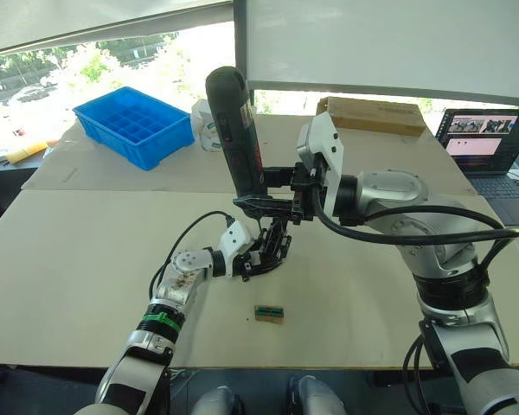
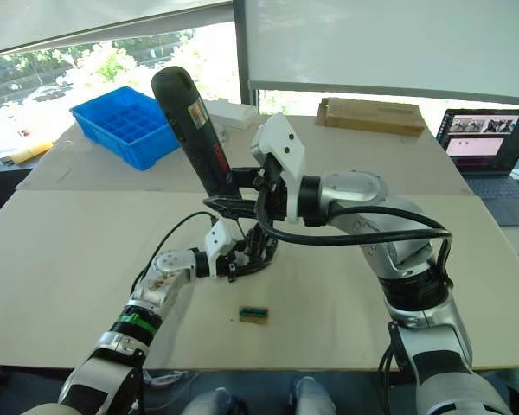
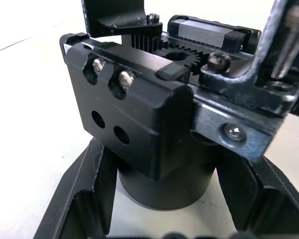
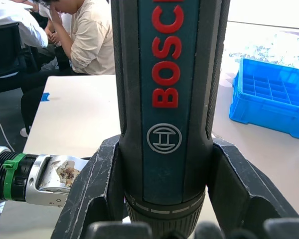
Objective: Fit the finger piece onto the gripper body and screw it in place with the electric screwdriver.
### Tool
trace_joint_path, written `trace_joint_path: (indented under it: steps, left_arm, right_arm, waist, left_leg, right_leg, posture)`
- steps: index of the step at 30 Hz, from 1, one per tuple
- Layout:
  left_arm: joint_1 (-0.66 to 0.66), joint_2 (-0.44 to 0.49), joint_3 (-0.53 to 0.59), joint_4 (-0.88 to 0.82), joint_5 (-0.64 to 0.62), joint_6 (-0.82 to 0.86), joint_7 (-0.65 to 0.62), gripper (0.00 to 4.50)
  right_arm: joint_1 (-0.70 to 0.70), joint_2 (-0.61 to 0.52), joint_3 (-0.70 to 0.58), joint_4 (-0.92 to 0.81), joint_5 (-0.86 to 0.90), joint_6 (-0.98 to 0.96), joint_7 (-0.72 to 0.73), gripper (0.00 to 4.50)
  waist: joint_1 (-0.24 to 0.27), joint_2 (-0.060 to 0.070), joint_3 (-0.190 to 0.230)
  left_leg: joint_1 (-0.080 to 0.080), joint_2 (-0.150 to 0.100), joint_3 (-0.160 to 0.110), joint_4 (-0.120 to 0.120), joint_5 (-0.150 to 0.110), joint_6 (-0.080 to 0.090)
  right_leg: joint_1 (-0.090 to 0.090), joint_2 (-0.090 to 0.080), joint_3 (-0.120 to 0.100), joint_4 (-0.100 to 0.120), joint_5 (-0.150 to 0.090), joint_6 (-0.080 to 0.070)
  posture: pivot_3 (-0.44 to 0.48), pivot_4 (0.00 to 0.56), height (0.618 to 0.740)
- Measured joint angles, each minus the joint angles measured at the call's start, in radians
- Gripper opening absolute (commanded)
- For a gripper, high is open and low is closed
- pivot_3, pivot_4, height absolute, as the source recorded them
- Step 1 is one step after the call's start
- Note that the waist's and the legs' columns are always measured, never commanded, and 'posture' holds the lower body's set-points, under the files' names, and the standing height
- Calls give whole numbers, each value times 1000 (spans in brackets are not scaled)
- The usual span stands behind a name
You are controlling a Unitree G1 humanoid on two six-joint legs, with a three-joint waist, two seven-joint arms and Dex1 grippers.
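Right now my left gripper point(image 1: 261, 258) has its two fingers pressed against the squat round base of the gripper body point(image 3: 154, 124), one on either side, holding it upright on the table point(image 1: 86, 259) so it cannot turn or slide while a screw is driven. My right gripper point(image 1: 272, 201) is closed around the lower barrel of the electric screwdriver point(image 1: 235, 130), fingers clamped on both flanks just above its collar; I carry it nearly upright, leaning a little, directly over the body, with the bit end pointing down toward the blocky top, which I judge is the driving pose. Close ahead of my left fingers, the body's face shows two seated screws point(image 3: 112, 72) and two empty holes below them, with a toothed gear and a rail on top. I cannot tell for sure whether the finger piece is already seated; a black part stands up from the top of the body, and a thin threaded shaft comes down at the far side, but where the bit meets a screw is hidden. Just nearer me than my left gripper lies a small brown-and-green block point(image 1: 269, 313), apart from everything. Well beyond both grippers sit a blue tray point(image 1: 134, 125), a cardboard box point(image 1: 372, 114) and a laptop point(image 1: 489, 147); none blocks the work. The tight spot is the two grippers crowding each other.
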Motion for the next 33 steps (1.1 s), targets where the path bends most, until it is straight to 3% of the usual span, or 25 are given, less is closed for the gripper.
trace_joint_path:
  steps: [22, 33]
  left_arm:
    - [0, -2, 0, 0, 0, 0, 0, 2324]
    - [0, -2, -1, 3, 1, 1, 3, 2324]
  right_arm:
    - [38, 2, 3, -27, -43, -19, 32, 1923]
    - [130, 44, -43, -13, -50, -80, -5, 1923]
  waist:
    - [1, 0, 0]
    - [1, 0, 0]
  left_leg:
    - [0, 0, 0, 0, 0, 0]
    - [1, 0, 0, 0, 0, 0]
  right_leg:
    - [0, 0, 0, 0, 0, 0]
    - [1, 0, 0, 0, 0, 0]
  posture:
    - [0, 150, 738]
    - [0, 150, 738]
